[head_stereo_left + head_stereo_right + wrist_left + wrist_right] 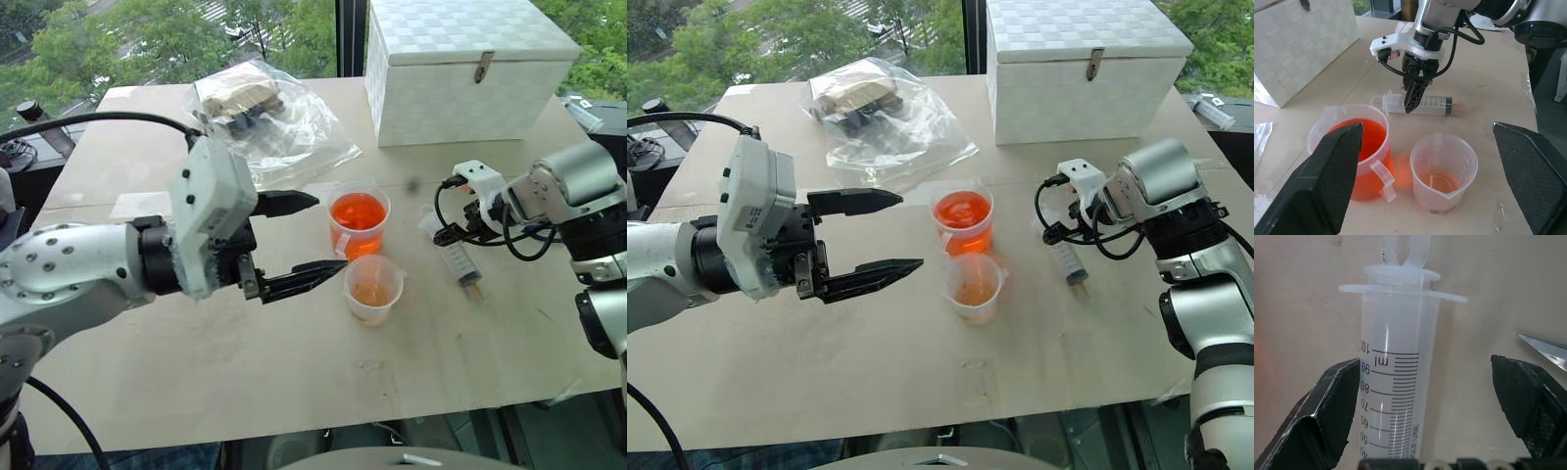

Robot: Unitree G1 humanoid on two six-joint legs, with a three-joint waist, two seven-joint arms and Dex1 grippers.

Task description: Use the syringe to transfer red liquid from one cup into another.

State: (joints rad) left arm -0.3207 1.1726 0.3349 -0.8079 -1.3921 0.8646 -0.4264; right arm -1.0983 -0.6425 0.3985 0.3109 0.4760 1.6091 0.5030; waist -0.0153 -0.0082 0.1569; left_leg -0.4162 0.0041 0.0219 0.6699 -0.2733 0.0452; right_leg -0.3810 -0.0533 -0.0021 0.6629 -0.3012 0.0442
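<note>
Left fingers (877,235) spread wide, nothing between them, hovering level above the surface (872,362) and pointing at the two cups. Just past their tips stands the red cup (962,222), full of red liquid (961,211), with the frosted cup (974,287) just in front of it. Over on the right, the right fingers (1413,96) point steeply down, also parted, with the syringe (1396,382) lying flat between them on the surface, not gripped.
</note>
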